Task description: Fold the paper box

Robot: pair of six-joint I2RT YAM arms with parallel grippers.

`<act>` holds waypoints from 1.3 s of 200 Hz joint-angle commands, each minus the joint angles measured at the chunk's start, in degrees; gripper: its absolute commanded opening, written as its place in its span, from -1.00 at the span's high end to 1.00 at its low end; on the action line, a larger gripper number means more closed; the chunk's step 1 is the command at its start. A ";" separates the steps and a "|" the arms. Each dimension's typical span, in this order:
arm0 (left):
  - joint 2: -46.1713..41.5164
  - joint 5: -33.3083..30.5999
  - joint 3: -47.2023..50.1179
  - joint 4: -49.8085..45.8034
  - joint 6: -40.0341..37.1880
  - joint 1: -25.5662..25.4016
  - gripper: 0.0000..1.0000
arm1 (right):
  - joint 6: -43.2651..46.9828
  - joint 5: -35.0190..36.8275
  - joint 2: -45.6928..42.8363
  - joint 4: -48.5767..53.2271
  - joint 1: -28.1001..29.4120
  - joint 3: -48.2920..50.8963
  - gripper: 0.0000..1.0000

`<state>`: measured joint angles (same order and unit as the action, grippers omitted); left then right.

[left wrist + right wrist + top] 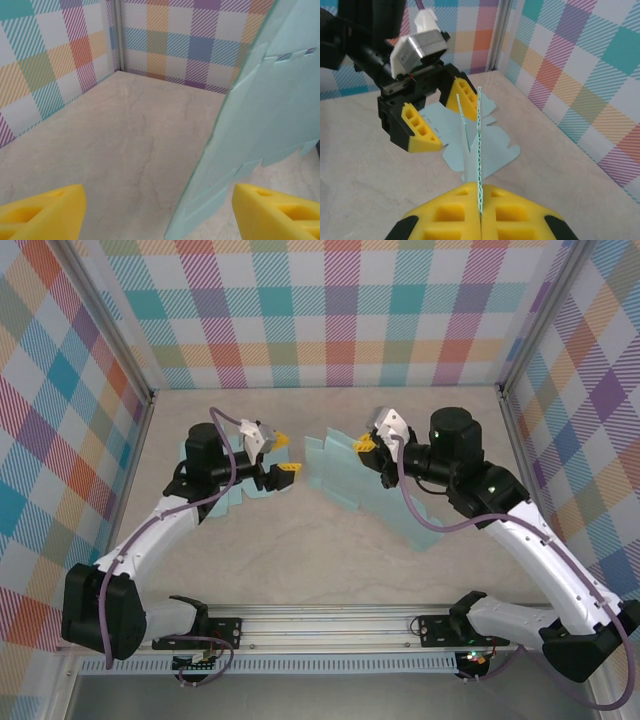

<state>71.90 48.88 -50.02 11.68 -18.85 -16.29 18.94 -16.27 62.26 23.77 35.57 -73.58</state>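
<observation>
Right gripper (480,207) tight on the paper box (340,475) edge, left gripper (285,455) wide, both arms angled inward.

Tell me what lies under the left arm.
A flat pale-blue paper piece on the table; the left arm covers its middle, so its full outline is hidden.

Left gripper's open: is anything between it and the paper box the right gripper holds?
Nothing visible. The left gripper faces the paper box, which the right gripper pinches upright by its edge; just bare tabletop and open air lie between them.
</observation>
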 commanded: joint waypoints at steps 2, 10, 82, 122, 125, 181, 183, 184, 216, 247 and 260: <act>2.51 5.74 -3.10 1.68 -0.87 0.03 -0.52 | -2.89 -4.03 -1.28 -4.50 -0.53 0.36 1.00; 3.23 6.75 -3.62 0.67 -1.90 -0.13 -0.50 | -3.24 -4.39 -1.18 -4.83 -0.59 0.32 1.00; 6.89 9.71 -6.90 -9.56 -9.13 -1.72 -0.04 | -4.17 -4.35 -0.29 -6.98 -0.92 0.19 1.00; 8.14 8.58 -7.90 -11.16 -9.54 -2.07 0.45 | -5.22 -4.91 -0.29 -8.10 -1.60 1.08 1.00; 8.18 8.35 -8.10 -11.40 -9.54 -2.14 0.51 | -5.35 -4.90 -0.30 -8.11 -1.64 1.27 1.00; 7.09 -2.55 -12.61 -18.40 -9.76 -3.96 1.00 | -9.67 -2.79 -2.69 -10.86 -4.77 7.16 1.00; 7.00 -2.96 -12.90 -19.01 -9.79 -4.06 1.00 | -9.87 -2.50 -2.77 -10.98 -4.93 7.58 1.00; 6.97 -3.42 -13.04 -19.30 -9.84 -4.12 1.00 | -10.01 -2.43 -2.85 -11.05 -5.00 7.75 1.00; 6.36 -16.18 -19.83 -34.59 -12.66 -6.82 1.00 | -17.00 4.76 -6.26 -12.70 -9.10 15.19 0.87; 8.24 -23.93 -25.97 -47.60 -18.74 -8.17 1.00 | -22.92 10.21 -10.00 -11.35 -13.51 20.71 0.26; 10.32 -27.59 -28.94 -51.30 -20.81 -8.94 1.00 | -24.79 13.06 -10.73 -9.70 -14.33 21.45 0.13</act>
<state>80.27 30.87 -73.41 -27.99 -34.17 -24.21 0.62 -9.98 53.17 10.76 22.92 -53.80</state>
